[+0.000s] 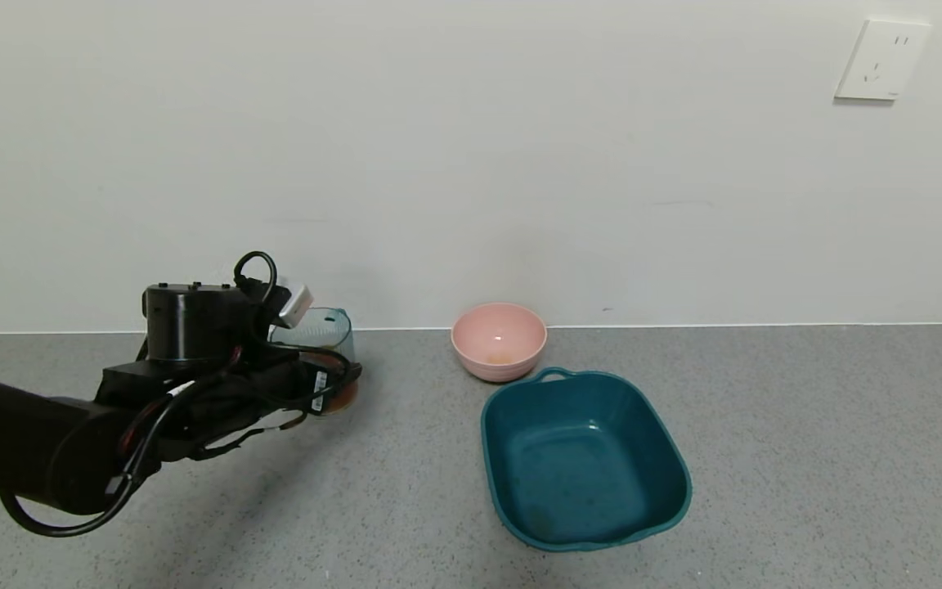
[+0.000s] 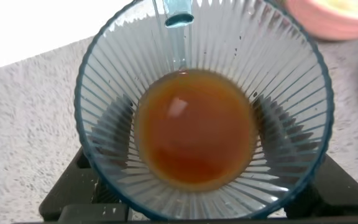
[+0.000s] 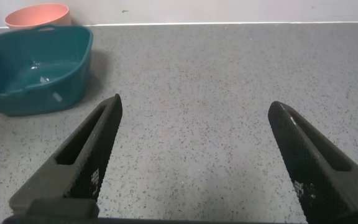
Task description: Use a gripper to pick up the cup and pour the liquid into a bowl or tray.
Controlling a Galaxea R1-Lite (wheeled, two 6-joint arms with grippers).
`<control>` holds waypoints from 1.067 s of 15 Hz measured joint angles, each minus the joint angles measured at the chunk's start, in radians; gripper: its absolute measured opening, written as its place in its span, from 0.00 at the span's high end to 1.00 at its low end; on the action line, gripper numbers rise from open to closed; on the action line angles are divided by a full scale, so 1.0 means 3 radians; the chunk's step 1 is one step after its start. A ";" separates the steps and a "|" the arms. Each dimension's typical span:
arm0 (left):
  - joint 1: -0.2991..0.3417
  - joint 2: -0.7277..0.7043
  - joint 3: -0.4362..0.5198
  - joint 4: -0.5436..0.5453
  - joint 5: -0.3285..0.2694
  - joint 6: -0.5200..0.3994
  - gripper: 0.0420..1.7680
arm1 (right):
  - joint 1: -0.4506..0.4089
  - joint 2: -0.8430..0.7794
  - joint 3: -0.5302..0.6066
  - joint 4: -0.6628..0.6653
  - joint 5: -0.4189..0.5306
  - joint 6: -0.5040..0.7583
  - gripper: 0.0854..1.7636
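Note:
My left gripper (image 1: 332, 383) is shut on the cup (image 1: 320, 331), a ribbed blue-grey clear cup held upright low over the counter at the left. The left wrist view looks down into the cup (image 2: 104, 74). Brown-orange liquid (image 2: 194, 127) fills its bottom, and black fingers (image 2: 73, 186) press on both sides. The dark teal basin (image 1: 585, 458) sits on the counter to the right of the cup, some way off, and is empty. My right gripper (image 3: 194, 102) is open and empty above bare counter, with the basin (image 3: 36, 62) farther off; it is out of the head view.
A pink bowl (image 1: 498, 339) stands behind the basin near the wall and shows in the right wrist view (image 3: 37, 14). The grey speckled counter (image 1: 806, 458) meets a white wall with a socket (image 1: 882, 60) at the upper right.

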 joint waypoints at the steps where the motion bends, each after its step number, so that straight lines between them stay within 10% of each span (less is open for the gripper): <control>1: -0.0053 -0.0055 -0.0045 0.0077 0.0029 0.0021 0.25 | 0.0000 0.0000 0.0000 0.0000 -0.0001 0.0001 0.03; 16: -0.1036 -0.0155 -0.0568 0.0680 0.0501 0.0091 0.26 | 0.0000 0.0000 0.0000 0.0001 0.0001 0.0000 0.03</control>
